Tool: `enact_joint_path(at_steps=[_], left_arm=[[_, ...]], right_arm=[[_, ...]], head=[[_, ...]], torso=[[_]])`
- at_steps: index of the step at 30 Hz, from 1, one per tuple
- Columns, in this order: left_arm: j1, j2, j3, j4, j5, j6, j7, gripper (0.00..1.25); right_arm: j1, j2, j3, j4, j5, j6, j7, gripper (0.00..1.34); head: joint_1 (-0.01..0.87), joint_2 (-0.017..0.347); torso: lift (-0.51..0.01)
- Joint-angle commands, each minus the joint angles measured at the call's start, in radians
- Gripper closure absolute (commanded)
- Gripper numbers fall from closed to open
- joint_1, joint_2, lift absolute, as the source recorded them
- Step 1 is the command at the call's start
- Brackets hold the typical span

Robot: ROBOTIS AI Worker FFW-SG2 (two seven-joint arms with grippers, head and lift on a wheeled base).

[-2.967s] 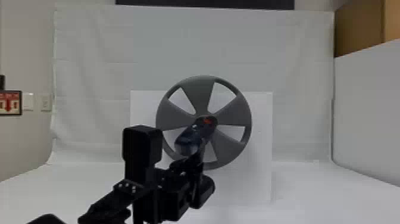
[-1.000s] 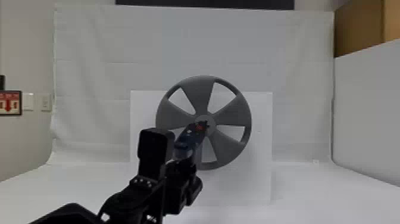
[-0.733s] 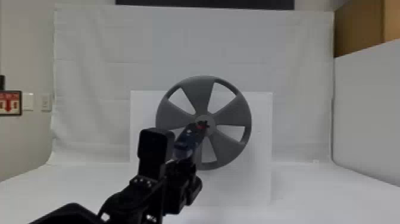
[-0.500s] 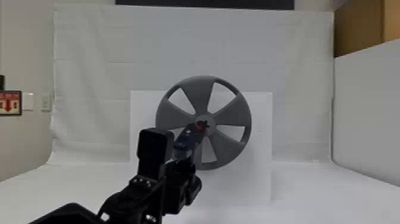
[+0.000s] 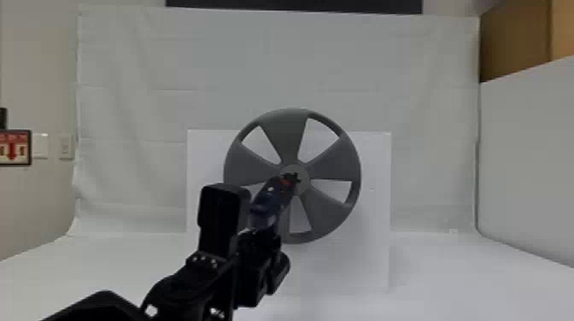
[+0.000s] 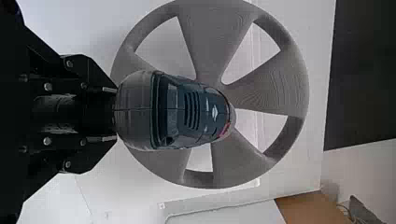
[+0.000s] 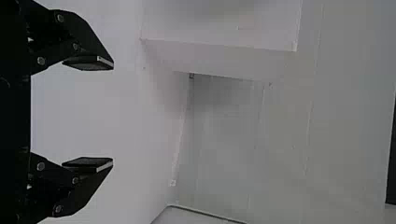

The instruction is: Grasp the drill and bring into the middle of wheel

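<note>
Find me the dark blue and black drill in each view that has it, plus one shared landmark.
Head view: the drill is below and slightly left of the middle, before the grey five-spoked wheel.
Left wrist view: near the middle, its rounded grey back end toward the left gripper.
Landmark: that wheel, behind the drill in both.

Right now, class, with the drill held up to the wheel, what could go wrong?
The drill has its tip over the hub of the wheel in the head view, but their gap is hard to judge, so it might bump off centre. The left gripper alone holds the drill, so contact could twist it.
</note>
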Motion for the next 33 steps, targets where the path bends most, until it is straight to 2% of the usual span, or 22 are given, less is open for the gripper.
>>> enact_joint_path(at_steps=[1,15,24,33], left_arm=[[0.000,0.000,0.000,0.000,-0.003,0.001,0.000,1.22],[0.003,0.000,0.002,0.001,-0.003,0.001,0.000,1.22],[0.029,0.000,0.015,-0.003,0.010,-0.024,-0.026,1.22],[0.098,0.002,0.094,-0.075,0.017,-0.059,-0.060,1.22]], right_arm=[[0.000,0.000,0.001,0.000,0.001,0.000,0.000,0.52],[0.000,0.001,-0.001,0.000,0.001,0.000,0.000,0.52],[0.006,0.001,-0.004,0.000,0.001,0.000,0.000,0.52],[0.008,0.006,-0.009,0.000,0.001,0.000,0.000,0.52]], head=[[0.000,0.000],[0.000,0.000],[0.000,0.000],[0.000,0.000]], torso=[[-0.406],[-0.406],[-0.406],[-0.406]])
